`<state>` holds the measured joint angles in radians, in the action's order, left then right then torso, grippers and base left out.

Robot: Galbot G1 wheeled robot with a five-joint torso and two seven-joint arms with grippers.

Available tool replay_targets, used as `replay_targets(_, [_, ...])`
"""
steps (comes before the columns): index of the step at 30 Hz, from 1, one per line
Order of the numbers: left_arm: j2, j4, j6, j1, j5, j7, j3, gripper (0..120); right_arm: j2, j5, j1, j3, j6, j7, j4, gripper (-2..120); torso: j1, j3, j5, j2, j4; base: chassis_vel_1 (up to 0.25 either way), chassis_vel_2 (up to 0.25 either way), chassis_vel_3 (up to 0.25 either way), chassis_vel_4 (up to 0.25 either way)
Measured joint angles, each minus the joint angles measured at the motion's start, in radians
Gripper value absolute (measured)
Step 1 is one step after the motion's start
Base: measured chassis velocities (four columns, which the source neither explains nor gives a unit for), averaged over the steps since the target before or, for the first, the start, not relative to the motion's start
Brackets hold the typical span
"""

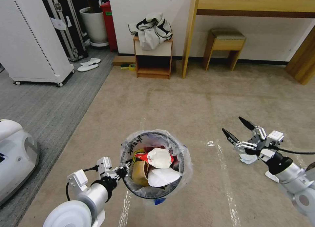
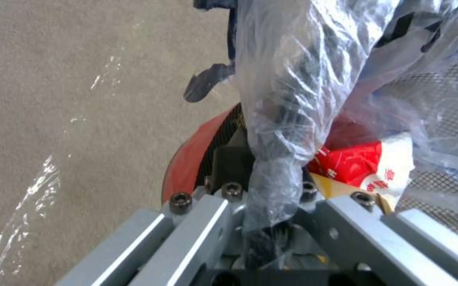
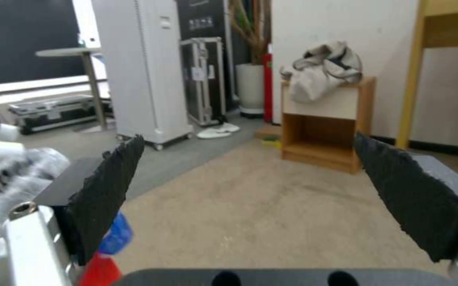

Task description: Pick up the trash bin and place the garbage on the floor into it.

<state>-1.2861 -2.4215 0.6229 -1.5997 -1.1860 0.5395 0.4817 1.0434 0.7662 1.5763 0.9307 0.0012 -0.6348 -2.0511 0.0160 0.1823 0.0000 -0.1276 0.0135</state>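
While the floor [image 1: 203,99] ahead of you looks mostly cleared, the collecting step seems nearly done: white scraps [image 1: 248,158] lie beneath your right gripper [image 1: 237,130], whose fingers are spread wide with nothing between them. Reaching them calls for a lower approach. The trash bin [image 1: 154,191] hangs at your left, its bagged rim pinched by the left gripper [image 1: 125,170]; inside are a brown bag [image 1: 139,173], white pieces [image 1: 163,177] and a red-and-white wrapper [image 1: 159,158].

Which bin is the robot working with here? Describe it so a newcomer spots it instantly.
On the beige carpet, low in the head view, the left gripper clamps the rim of a small round black mesh bin. A crinkled clear plastic liner and litter inside distinguish it from the tall red bin beside the white planter.
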Motion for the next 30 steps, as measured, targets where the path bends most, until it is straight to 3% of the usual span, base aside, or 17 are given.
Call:
replay_targets(13, [-0.003, 0.015, -0.01, 0.008, 0.078, -0.044, -0.021, 1, 0.108, -0.07, 0.023, 0.023, 0.017, 0.021, 0.056, 100, 0.0, 0.0, 0.0001, 0.0, 0.0002, 0.0, 0.0, 0.0, 0.0])
replay_targets(30, [-0.007, 0.016, 0.003, 0.0, 0.153, -0.093, -0.026, 1, 0.14, -0.071, 0.041, 0.029, 0.025, 0.007, 0.041, 100, 0.0, 0.0, 0.0, 0.0, -0.0001, 0.0, 0.0, 0.0, 0.0])
